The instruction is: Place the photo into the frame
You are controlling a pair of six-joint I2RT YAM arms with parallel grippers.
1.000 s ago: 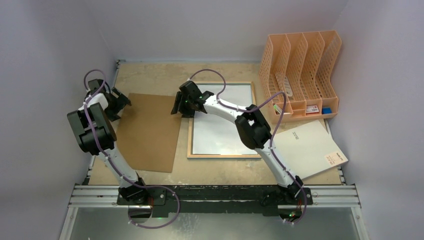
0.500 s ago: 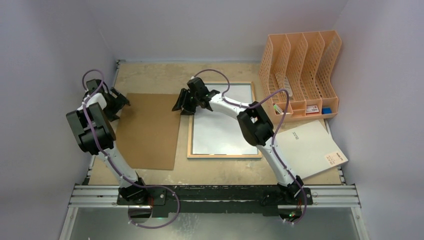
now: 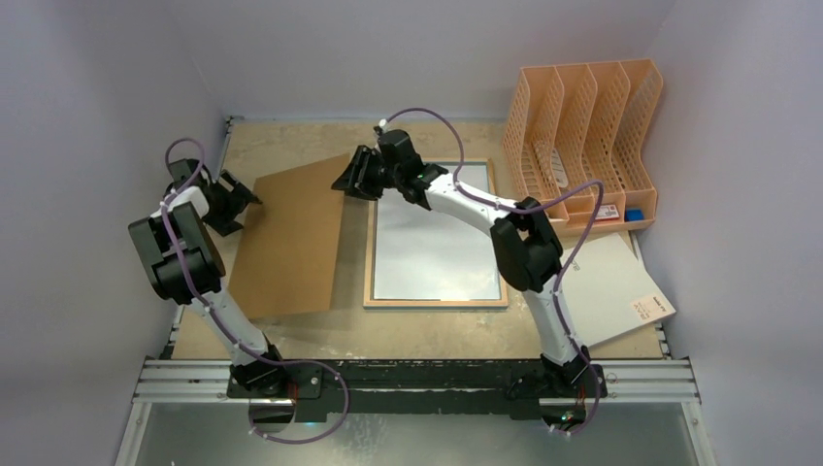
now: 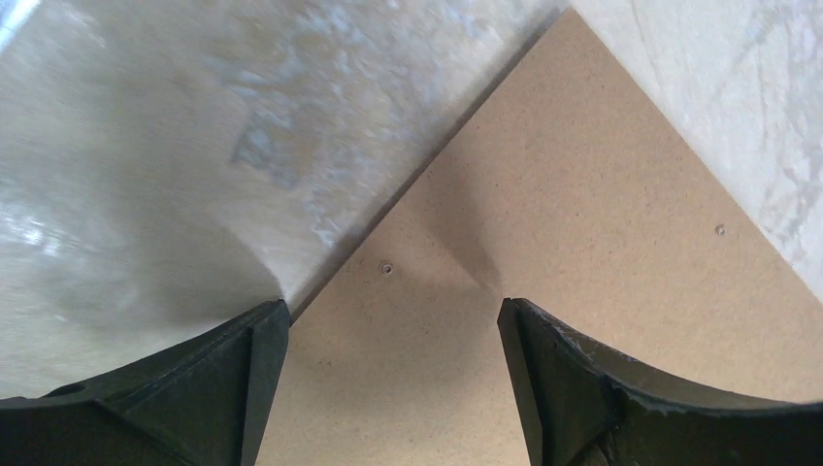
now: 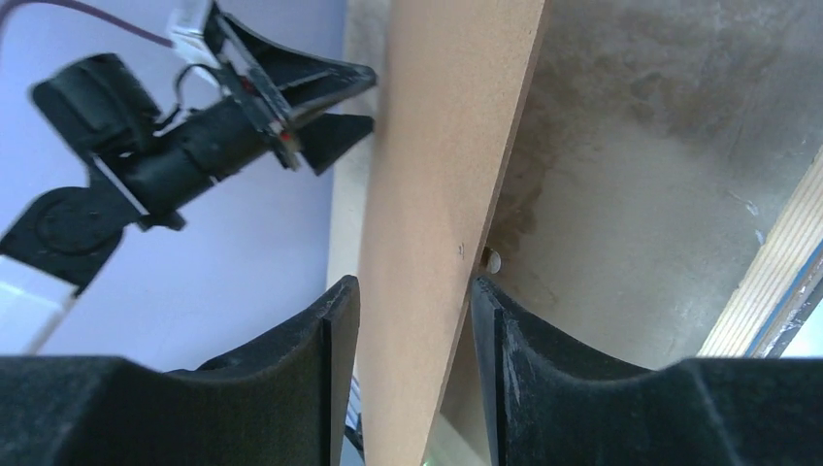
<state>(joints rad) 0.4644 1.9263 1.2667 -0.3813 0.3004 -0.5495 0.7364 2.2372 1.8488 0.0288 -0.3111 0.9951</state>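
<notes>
Right pincer (image 3: 355,179) is found part open, propping up the brown backing board (image 3: 286,243) near its far right corner. In the right wrist view the board's edge (image 5: 446,146) rests against the right finger only. Left pincer (image 3: 238,199) is held wide apart with nothing in it, poised over the board's left corner (image 4: 582,252).

A second ago the board lay flat on the table (image 3: 291,141), and the right pincer's fingers were spread wider at its edge. Since then the fingers have been drawn in and that edge has been raised, so the board is now tilted, its left side low beside the left pincer.

The frame (image 3: 435,303) lies flat at the table's centre, just right of the board. Its pale wood rear is turned up and a white field (image 3: 432,248) is enclosed within it. The photo's balloon print is seen nowhere. Whether the white field is its back or bare glass cannot be told.

The backing is judged to be not yet under control. Whether the picture is already seated remains unsettled.
</notes>
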